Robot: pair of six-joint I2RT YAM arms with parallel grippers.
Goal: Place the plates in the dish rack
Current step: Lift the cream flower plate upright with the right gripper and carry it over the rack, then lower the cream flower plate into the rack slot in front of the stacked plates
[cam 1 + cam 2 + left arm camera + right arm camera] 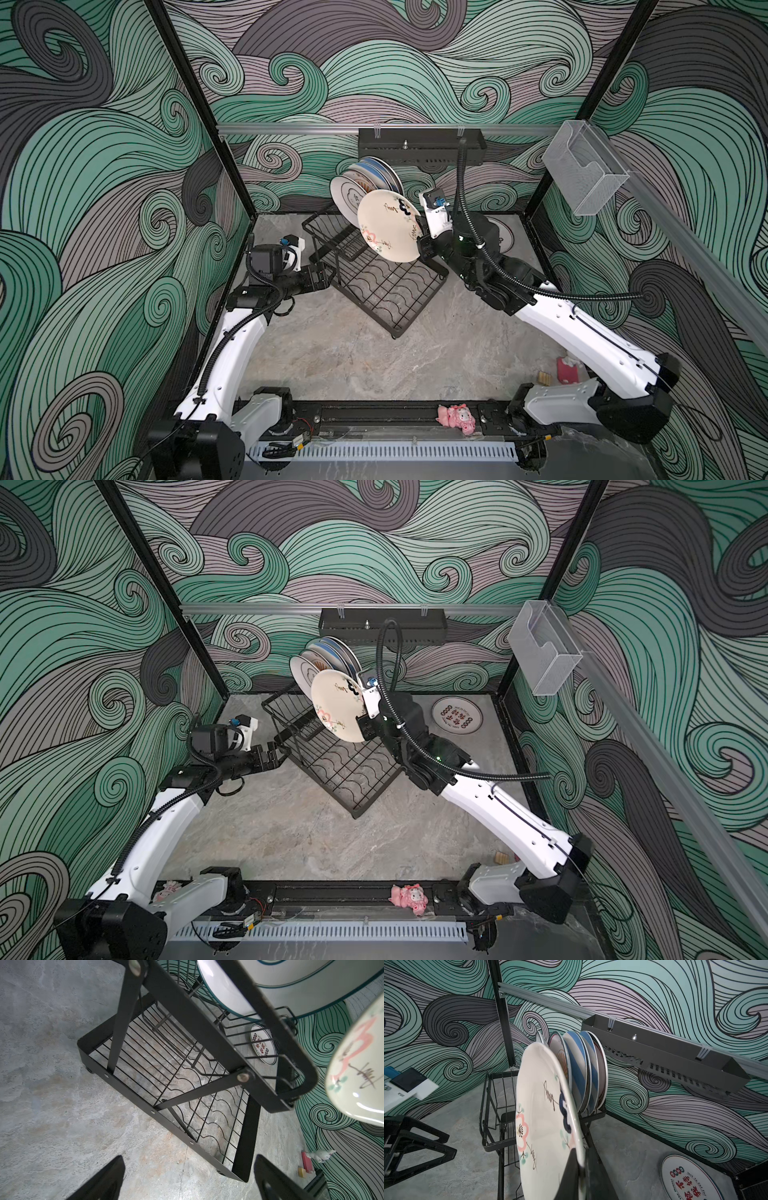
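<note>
Above the rack, the right gripper pinches the rim, a good spot, of a plate that looks hard, slippery and breakable; the left gripper is spread wide.

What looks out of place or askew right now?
The dish rack stands turned corner-on to the table edges. A red-lettered plate lies flat on it near the back right corner, unracked. A pink plush toy sits on the front rail.

Red-lettered plate mostly hidden behind right arm, racked plates overlapping, patterns unclear.
</note>
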